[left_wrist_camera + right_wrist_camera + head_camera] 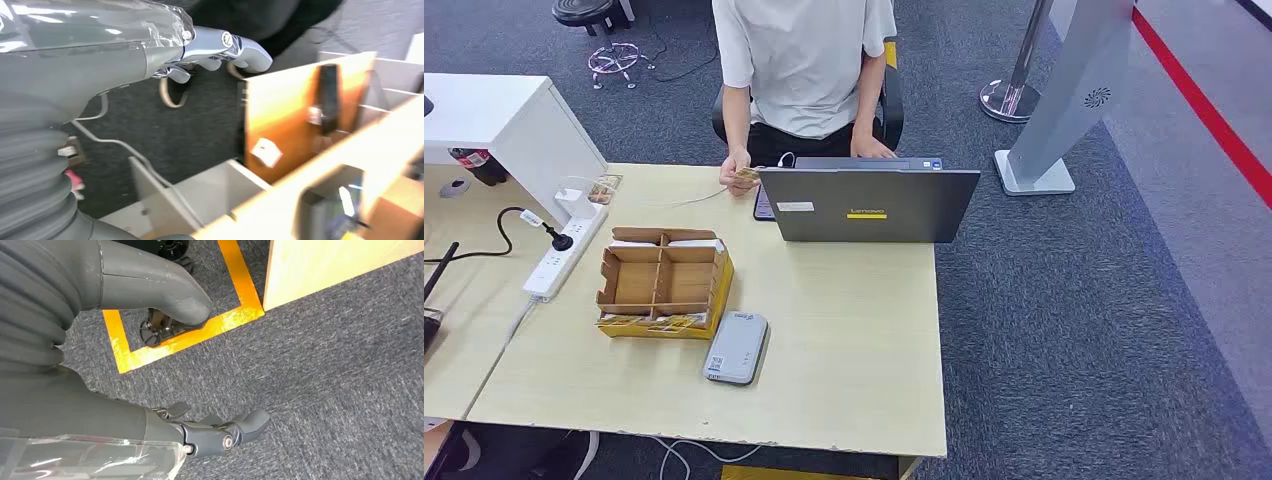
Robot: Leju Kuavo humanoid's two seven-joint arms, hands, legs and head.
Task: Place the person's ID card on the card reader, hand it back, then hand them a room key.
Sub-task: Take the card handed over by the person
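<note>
Sitting across the pale wooden table (844,330), the person's hand (736,172) holds the small tan ID card (746,174) far beyond the grey card reader (736,347), while the left hand (220,47) and right hand (220,432) hang empty, fingers loosely apart.

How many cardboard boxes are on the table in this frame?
1. The open cardboard box with dividers sits on the table, between the power strip and the grey card reader. Others may lie hidden behind the laptop.
</note>
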